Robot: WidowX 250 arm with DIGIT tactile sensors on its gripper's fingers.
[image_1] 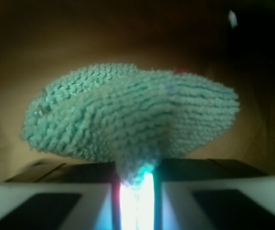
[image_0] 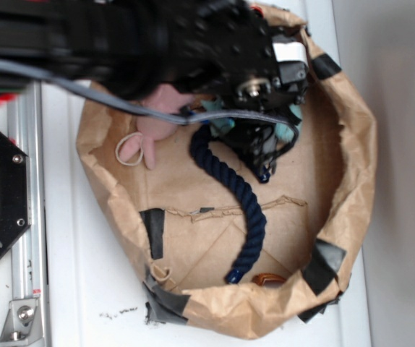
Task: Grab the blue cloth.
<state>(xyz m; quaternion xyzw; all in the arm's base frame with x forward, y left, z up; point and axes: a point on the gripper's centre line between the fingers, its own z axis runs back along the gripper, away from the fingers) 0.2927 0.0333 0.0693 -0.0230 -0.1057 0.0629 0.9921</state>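
Two pale finger pads (image_1: 51, 203) fill the bottom of the wrist view, drawn almost together on a pinched fold of the blue cloth (image_1: 128, 120), whose fuzzy teal bulk bulges above them against brown paper. From the exterior camera, the black gripper (image_0: 265, 148) sits inside a crumpled brown paper bag (image_0: 352, 181) patched with black tape (image_0: 153, 231), clamped on the cloth, only slivers of which show around the fingers near the bag's upper wall. A dark navy rope (image_0: 244, 195) curves down the bag floor just beside the gripper, while a pink plush toy (image_0: 157, 123) lies to the left, partly under the arm (image_0: 121, 36).
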